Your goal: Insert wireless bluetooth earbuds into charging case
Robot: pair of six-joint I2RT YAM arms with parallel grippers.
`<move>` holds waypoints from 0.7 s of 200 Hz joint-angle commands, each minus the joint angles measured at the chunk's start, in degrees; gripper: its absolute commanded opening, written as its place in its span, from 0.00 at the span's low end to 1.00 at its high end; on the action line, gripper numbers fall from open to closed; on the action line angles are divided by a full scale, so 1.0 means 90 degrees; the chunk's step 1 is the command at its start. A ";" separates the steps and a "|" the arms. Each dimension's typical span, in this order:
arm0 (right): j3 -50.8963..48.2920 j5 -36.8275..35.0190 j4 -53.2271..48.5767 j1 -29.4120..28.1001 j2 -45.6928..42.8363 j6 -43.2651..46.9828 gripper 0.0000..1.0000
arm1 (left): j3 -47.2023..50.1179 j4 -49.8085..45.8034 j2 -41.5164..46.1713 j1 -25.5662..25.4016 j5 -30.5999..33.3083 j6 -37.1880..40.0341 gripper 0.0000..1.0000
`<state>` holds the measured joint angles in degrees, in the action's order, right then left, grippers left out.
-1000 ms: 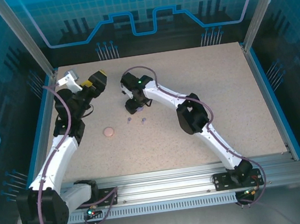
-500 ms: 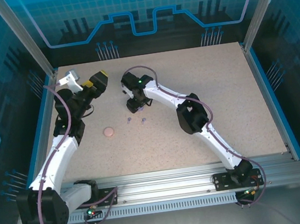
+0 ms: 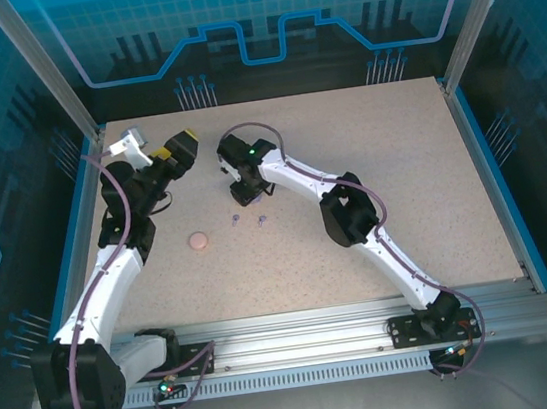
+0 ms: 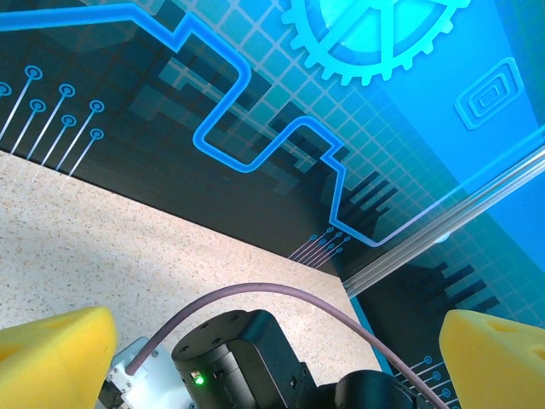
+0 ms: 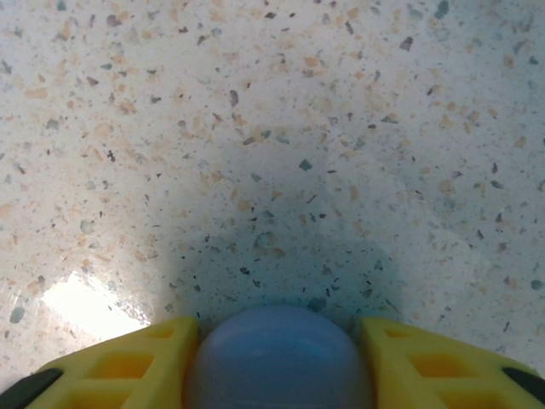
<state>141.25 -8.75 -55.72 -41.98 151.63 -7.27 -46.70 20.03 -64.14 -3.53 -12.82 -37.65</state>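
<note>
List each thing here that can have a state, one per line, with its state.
left gripper: open, empty.
right gripper: closed on the lavender case.
lavender case: lid shut, gripped at both sides.
pink case: looks shut, lying free on the table.
lavender earbuds: two, loose on the table, outside any case.

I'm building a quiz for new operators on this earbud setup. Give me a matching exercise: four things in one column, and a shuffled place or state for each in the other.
1. pale pink round case
2. lavender round case
3. small lavender stemmed earbuds
4. left gripper

A. raised, wide open
B. loose on the speckled table, just in front of the right arm's wrist
C. in the right gripper
D. alone, left of the earbuds

Pairs: 1-D, 2-C, 3-B, 4-A
</note>
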 commanded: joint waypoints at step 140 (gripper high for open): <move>-0.3289 -0.0077 0.1232 0.0899 -0.4504 -0.3164 0.37 | -0.0164 0.0957 -0.0960 -0.0617 -0.1144 0.0045 0.99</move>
<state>116.51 -7.31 -46.94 -34.41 117.56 -28.05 -46.72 25.52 -71.29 -6.85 -20.88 -38.65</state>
